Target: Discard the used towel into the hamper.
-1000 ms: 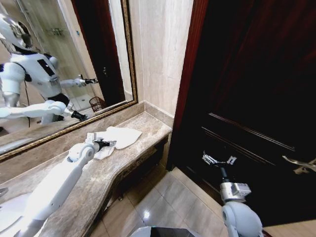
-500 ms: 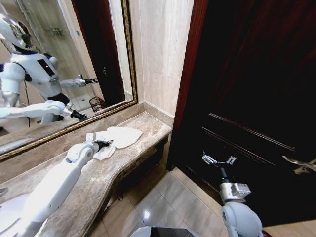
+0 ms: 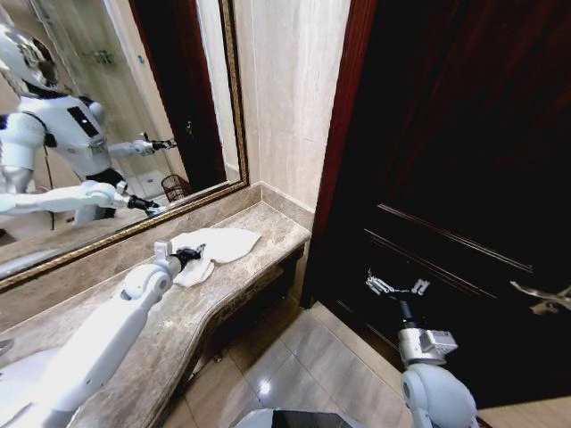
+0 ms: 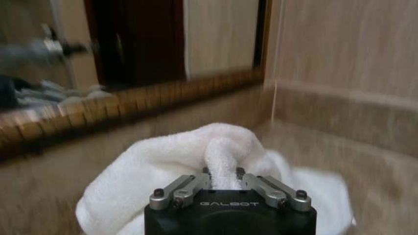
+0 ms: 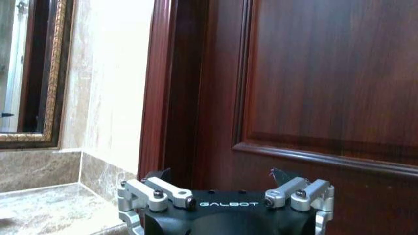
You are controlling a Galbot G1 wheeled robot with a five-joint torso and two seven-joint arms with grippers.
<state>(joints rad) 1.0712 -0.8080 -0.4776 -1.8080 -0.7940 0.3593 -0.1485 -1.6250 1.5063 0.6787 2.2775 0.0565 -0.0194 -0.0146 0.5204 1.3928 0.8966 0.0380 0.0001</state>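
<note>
Nearest, the right claw (image 3: 395, 287) hangs idle and spread wide before the dark wooden door (image 3: 464, 178). Farther off, the left claw (image 3: 198, 259) is pinched tight on a raised fold of the white towel (image 3: 219, 245), which is now being lifted from the marble worktop (image 3: 178, 330). Beyond, the hamper (image 3: 175, 187) appears in the mirror (image 3: 89, 107).

Towel (image 3: 217, 247): plain white, no pattern. Worktop (image 3: 178, 330): beige-brown marble, lightly veined; the wall (image 3: 299, 98) was pale cream stone. Door (image 3: 455, 160): dark reddish-brown wood, and the mirror frame (image 3: 234, 98) was dark with a gold patterned edge; left hand (image 4: 224, 190) black with silver fingers.
</note>
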